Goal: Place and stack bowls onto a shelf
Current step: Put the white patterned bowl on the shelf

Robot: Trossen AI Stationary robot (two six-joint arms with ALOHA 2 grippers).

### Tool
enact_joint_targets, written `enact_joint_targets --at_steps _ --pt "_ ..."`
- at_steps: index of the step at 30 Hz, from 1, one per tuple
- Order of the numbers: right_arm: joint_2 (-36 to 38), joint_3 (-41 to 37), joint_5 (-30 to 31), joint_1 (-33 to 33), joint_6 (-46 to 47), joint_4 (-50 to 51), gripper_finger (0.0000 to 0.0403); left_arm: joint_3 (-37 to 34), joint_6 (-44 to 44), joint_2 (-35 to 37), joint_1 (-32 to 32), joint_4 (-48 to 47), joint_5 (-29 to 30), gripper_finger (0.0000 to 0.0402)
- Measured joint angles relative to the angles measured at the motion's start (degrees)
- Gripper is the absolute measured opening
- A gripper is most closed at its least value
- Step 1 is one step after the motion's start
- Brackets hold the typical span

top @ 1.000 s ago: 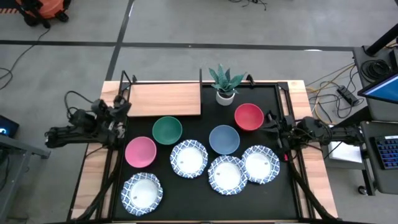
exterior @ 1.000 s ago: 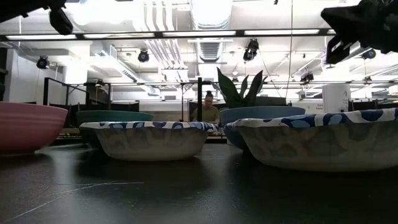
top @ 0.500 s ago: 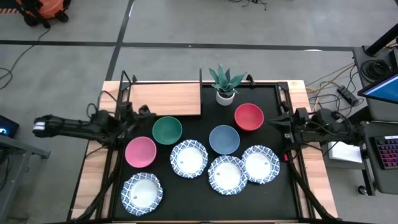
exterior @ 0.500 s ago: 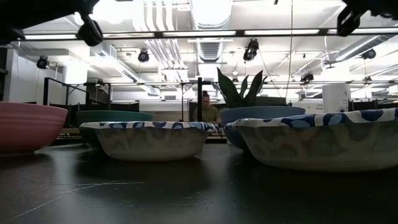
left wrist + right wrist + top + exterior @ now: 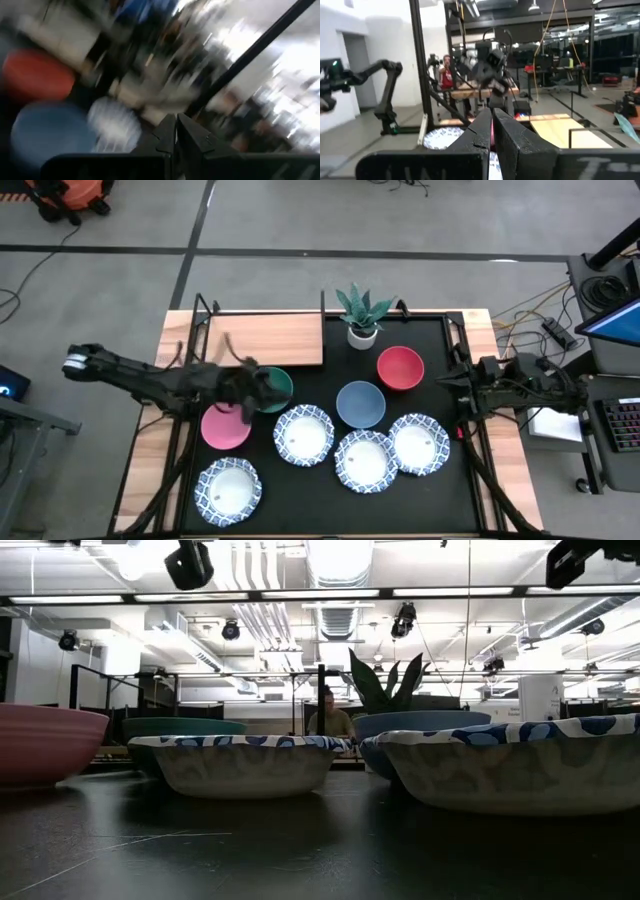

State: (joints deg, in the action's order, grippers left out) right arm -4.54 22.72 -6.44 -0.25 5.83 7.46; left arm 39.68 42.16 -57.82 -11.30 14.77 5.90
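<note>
Eight bowls rest on their bases on the black tabletop: green (image 5: pixel 284 384), pink (image 5: pixel 224 428), blue (image 5: pixel 360 403), red (image 5: pixel 400 367), and four blue-and-white patterned ones, such as the nearest on the left (image 5: pixel 228 488) and the middle one (image 5: pixel 303 435). The light-wood shelf (image 5: pixel 265 340) stands at the far left and carries nothing. My left gripper (image 5: pixel 262 394) is shut and hovers over the green bowl's left part, hiding it. In the low view it (image 5: pixel 190 562) is well above the bowls. My right gripper (image 5: pixel 443 380), shut, waits at the table's right edge.
A white pot with a green plant (image 5: pixel 360 315) stands just right of the shelf, behind the red bowl. Two patterned bowls (image 5: pixel 418 443) crowd the near right. Black frame posts (image 5: pixel 323 302) rise at the shelf's corners. A person (image 5: pixel 330 720) sits far behind the table.
My left arm has swung out from the table's left edge toward the right, its gripper travelling from beside the shelf's left end to above the green bowl, with blur from speed. My right gripper has risen a little near the right edge. No bowl has moved.
</note>
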Motion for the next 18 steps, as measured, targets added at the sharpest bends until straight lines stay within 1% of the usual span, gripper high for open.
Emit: enact_joint_targets --at_steps 3,5,11,13,15,18 --pt "0.0 0.2 -0.1 0.0 1.8 0.1 0.0009 8.7 1.3 -5.3 -3.2 -15.8 2.6 0.0" --pt "0.0 0.2 -0.1 0.0 2.3 1.0 0.0009 14.4 1.1 -9.0 -5.5 -24.7 2.8 0.0" --pt "0.0 0.1 -0.1 0.0 2.1 1.8 0.0009 30.4 -3.5 -22.5 -12.1 -49.5 3.3 0.0" --pt "0.0 0.1 -0.1 0.0 2.1 1.7 0.0009 35.0 -3.4 -26.9 -12.9 -56.1 3.6 0.0001" --pt "0.0 0.1 -0.1 0.0 2.5 1.9 0.0009 39.1 -3.8 -31.1 -13.2 -60.8 3.6 0.0009" --pt "0.0 0.1 -0.1 0.0 2.6 2.1 0.0009 44.2 -5.9 -36.8 -13.4 -67.6 3.1 0.0035"
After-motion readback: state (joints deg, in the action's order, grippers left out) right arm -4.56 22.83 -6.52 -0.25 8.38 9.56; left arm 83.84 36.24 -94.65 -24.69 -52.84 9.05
